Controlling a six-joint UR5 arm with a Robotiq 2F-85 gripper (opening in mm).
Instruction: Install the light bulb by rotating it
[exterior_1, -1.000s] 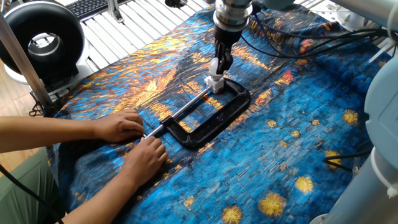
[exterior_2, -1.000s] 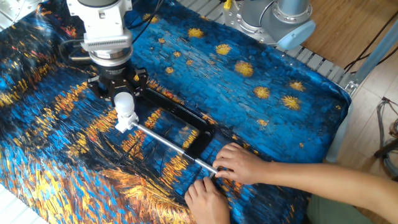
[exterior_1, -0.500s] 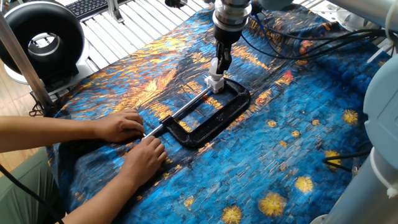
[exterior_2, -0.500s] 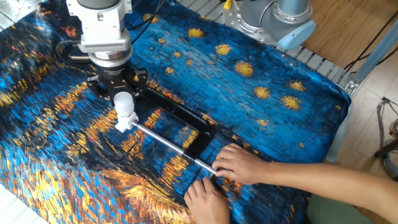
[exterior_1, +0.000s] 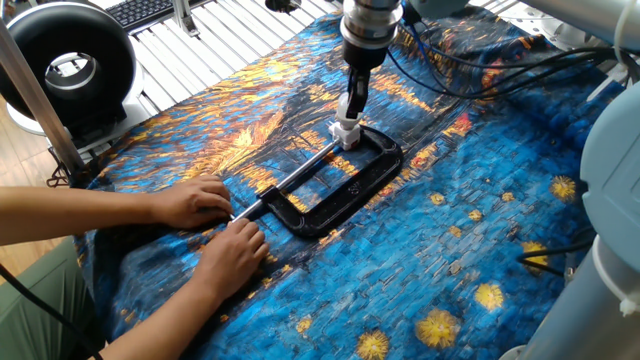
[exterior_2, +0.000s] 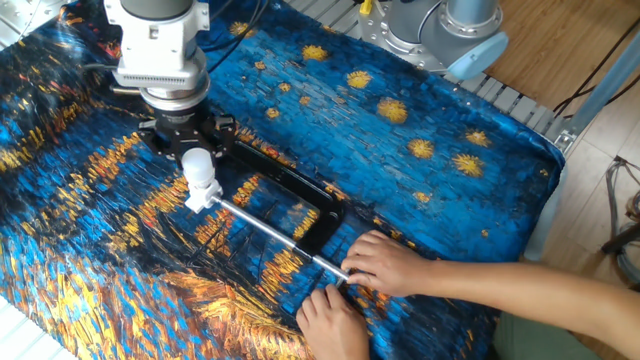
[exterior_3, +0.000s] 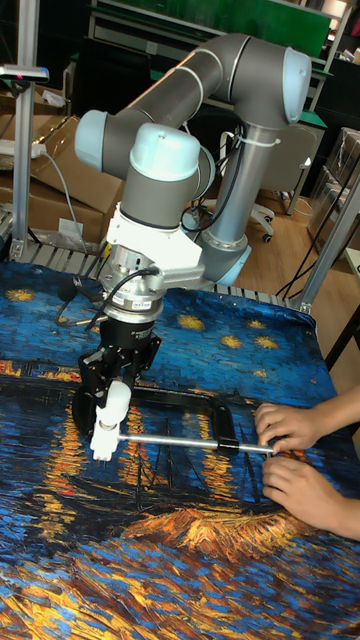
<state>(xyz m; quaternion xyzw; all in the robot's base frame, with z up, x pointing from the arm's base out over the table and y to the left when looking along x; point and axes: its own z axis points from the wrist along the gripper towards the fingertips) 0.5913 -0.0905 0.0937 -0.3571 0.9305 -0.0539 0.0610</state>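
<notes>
Table draped in a blue-and-orange painted-sky cloth (exterior_1: 480, 230). Flat on the cloth, a black C-clamp (exterior_1: 335, 190) with its silver screw rod (exterior_2: 265, 228) pointing toward two bare hands (exterior_2: 385, 265) pressed on the fabric beside the rod's end.

The UR5 arm (exterior_3: 215, 85) has thick grey tubes and pale blue round joint caps. A white wrist block with a silver ring carries the black gripper (exterior_3: 112, 385) with 2 fingers. Black cables (exterior_1: 470, 70) trail from the wrist. The person's arms are bare, with no sleeve showing.
</notes>
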